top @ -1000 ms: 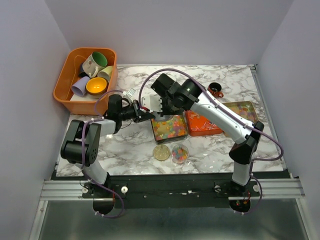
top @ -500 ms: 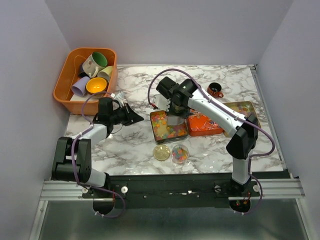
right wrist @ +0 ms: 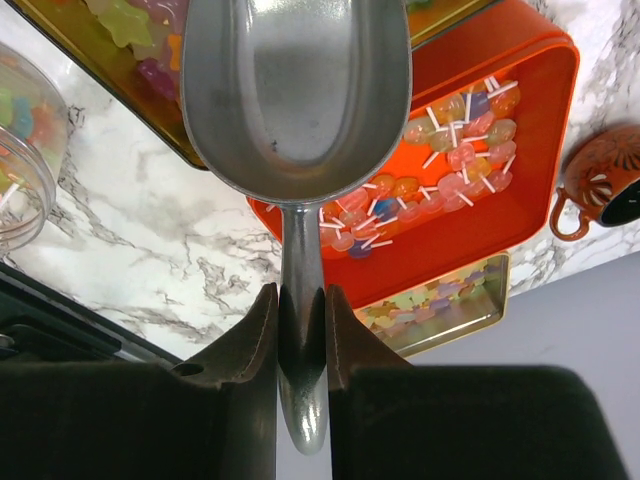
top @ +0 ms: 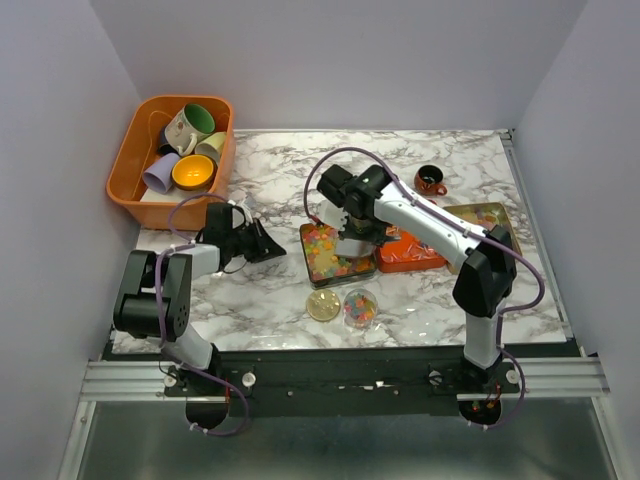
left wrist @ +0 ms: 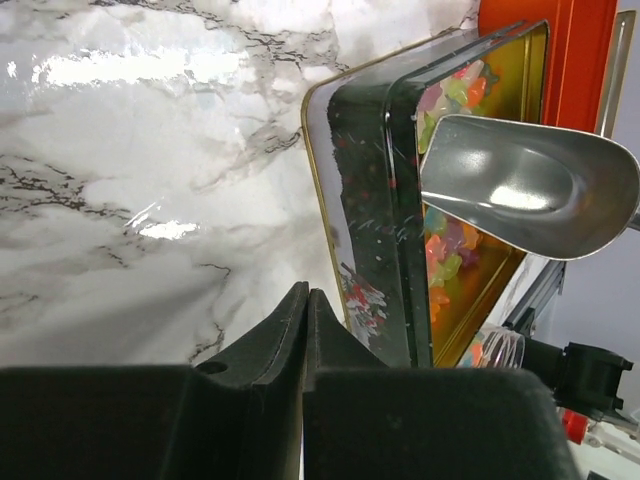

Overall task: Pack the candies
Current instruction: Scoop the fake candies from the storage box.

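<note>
The candies (top: 328, 257) are small mixed-colour sweets in an open gold-rimmed tin (top: 311, 266) at mid-table. They also show in the left wrist view (left wrist: 446, 262) and the right wrist view (right wrist: 126, 22). My right gripper (top: 352, 222) (right wrist: 301, 296) is shut on the handle of a metal scoop (right wrist: 295, 90), whose empty bowl hangs over the tin (left wrist: 372, 200). A small clear jar (top: 360, 307) in front of the tin holds some candies. My left gripper (top: 268, 246) (left wrist: 307, 294) is shut and empty, just left of the tin and not touching it.
A flat gold disc (top: 323, 305) lies beside the jar. An orange tin of lollipops (top: 408, 255) and another candy tin (top: 484, 219) stand right of the first. A small brown cup (top: 431, 180) sits behind them. An orange bin of mugs (top: 130, 165) is at far left.
My left gripper has drawn back left, away from the tin's edge. My right gripper has brought the scoop down and to the right over the tin.
</note>
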Controlling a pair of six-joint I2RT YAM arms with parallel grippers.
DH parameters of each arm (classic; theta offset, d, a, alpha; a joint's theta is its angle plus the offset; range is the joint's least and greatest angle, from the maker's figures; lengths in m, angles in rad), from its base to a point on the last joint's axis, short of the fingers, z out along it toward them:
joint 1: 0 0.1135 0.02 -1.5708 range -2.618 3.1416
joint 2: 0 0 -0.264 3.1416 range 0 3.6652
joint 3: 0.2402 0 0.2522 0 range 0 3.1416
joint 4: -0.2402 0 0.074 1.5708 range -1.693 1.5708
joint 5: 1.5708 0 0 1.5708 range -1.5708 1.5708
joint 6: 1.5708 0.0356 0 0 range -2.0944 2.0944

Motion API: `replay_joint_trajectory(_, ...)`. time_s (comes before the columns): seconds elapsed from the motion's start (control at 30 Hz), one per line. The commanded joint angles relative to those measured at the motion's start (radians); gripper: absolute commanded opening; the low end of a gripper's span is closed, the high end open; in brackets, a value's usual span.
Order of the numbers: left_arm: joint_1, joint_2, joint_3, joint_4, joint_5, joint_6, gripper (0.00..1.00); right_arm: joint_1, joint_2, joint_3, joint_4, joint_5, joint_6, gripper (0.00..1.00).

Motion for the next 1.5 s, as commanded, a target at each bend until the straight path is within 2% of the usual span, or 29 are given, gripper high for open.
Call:
replay_joint_trajectory(0.0, 0.000, 0.061, 0.024, -0.015, -0.013, -0.007, 0.13, -0.014, -0.022, -0.017, -0.177, 0.007, 0.015, 0.01)
replay_joint_trajectory(0.3, -0.016, 0.098, 0.000, 0.024, -0.016, -0.025, 0.13, -0.012, 0.099, 0.107, -0.178, 0.033, -0.005, 0.01)
replay_joint_trajectory(0.5, -0.075, 0.181, 0.041, 0.034, -0.022, -0.053, 0.13, -0.009, 0.150, 0.143, -0.180, 0.042, -0.005, 0.01)
replay_joint_trajectory(0.77, -0.112, 0.276, 0.086, 0.084, -0.003, -0.094, 0.13, 0.003, 0.210, 0.216, -0.178, -0.021, -0.041, 0.01)
replay_joint_trajectory(0.93, -0.126, 0.282, 0.086, 0.112, 0.020, -0.099, 0.13, 0.006, 0.262, 0.277, -0.178, -0.068, -0.051, 0.01)
replay_joint_trajectory(1.2, -0.131, 0.287, 0.093, 0.081, 0.026, -0.082, 0.13, 0.009, 0.251, 0.153, -0.177, -0.108, -0.015, 0.01)
replay_joint_trajectory(1.47, -0.129, 0.256, 0.112, -0.008, 0.041, -0.016, 0.12, -0.023, 0.331, 0.279, -0.146, -0.148, 0.048, 0.01)
